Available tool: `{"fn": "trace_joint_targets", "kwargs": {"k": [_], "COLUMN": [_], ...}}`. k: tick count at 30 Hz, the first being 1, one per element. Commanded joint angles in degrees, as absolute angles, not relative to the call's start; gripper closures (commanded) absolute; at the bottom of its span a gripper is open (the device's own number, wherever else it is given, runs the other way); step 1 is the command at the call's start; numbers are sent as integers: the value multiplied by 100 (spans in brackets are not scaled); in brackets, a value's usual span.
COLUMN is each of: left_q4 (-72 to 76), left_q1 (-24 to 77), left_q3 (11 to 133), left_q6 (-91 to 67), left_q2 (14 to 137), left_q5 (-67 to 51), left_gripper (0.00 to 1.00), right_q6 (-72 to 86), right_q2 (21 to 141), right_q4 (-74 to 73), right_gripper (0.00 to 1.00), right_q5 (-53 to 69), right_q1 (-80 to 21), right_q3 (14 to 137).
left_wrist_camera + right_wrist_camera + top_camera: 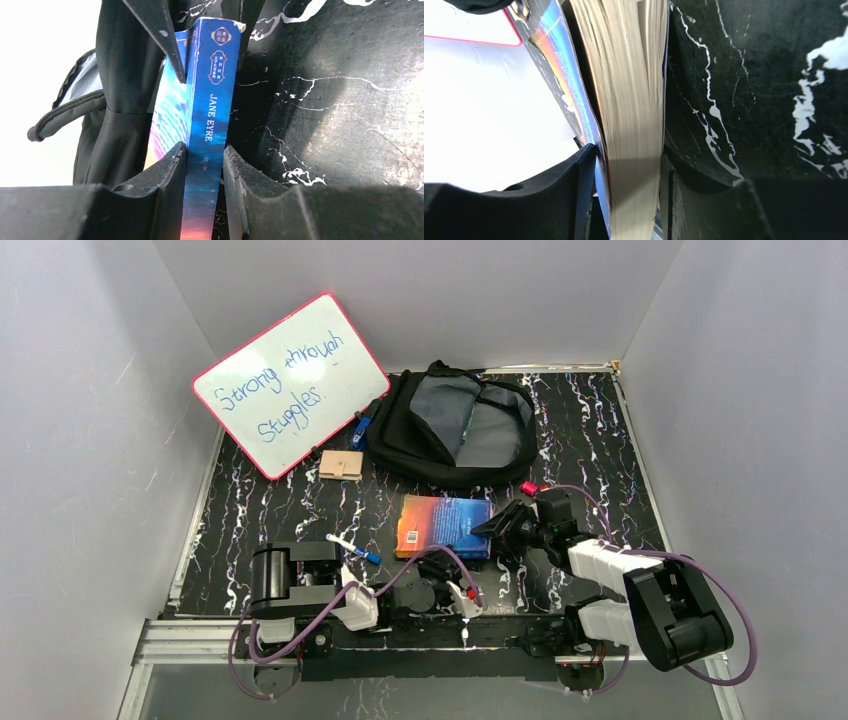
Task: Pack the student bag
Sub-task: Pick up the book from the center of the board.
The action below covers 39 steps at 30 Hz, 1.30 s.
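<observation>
The student bag, a black backpack with its grey lining showing, lies open at the back centre of the table. A blue book titled Jane Eyre sits just in front of it. My left gripper is shut on the book from its near side. In the left wrist view the blue spine runs between the left gripper, with the bag behind. My right gripper holds the book's right side. In the right wrist view the right gripper presses both covers around the page edge.
A pink-framed whiteboard leans at the back left. A small tan wallet lies beside the bag, a blue-capped marker near the left arm, and a small red item behind the right gripper. Grey walls enclose the black marbled table.
</observation>
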State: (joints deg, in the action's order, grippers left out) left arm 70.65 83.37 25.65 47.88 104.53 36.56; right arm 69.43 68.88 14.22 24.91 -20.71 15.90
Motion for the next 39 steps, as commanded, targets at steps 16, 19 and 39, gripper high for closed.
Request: {"fn": "trace_joint_targets", "kwargs": {"k": [16, 19, 39], "left_q4": [4885, 3571, 1761], "left_q1": [8352, 8135, 3523], "left_q3": [2937, 3459, 5866], "left_q6": [1318, 291, -3431], "left_q2": [7726, 7197, 8052], "left_q5": [3651, 3640, 834], "left_gripper": [33, 33, 34], "right_q6": [5101, 4562, 3256], "right_q2": [6040, 5726, 4165], "right_q4": [171, -268, -2896], "right_gripper": [100, 100, 100], "right_q5": [2458, 2436, -198], "right_q1": [-1701, -1698, -1697], "right_q3": [2095, 2208, 5657]}}
